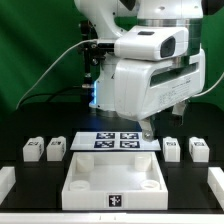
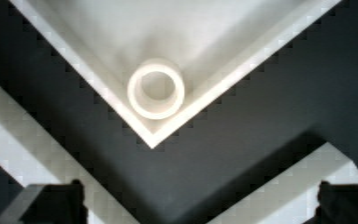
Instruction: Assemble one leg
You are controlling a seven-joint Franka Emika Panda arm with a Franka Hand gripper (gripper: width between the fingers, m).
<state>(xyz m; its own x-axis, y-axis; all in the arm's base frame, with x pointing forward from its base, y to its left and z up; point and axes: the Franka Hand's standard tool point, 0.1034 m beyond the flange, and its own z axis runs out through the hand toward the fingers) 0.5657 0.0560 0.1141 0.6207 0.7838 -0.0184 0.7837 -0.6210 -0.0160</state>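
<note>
In the exterior view the arm (image 1: 150, 60) runs off the top edge and covers a far corner of the marker board (image 1: 105, 140). The tags (image 1: 33, 151) on the four legs (image 1: 56, 149) are too small to read. In the wrist view the tray (image 2: 87, 40) is blurred and overruns the frame, and the gripper (image 2: 197, 206) shows only two dark fingertips (image 2: 51, 205), clipped by the edge.

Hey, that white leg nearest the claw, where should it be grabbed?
Likely from above, with the claw closing across the two flat sides of the leg. It is a small block that sits apart from its neighbour on the exterior view's right, with a gap on each side.
</note>
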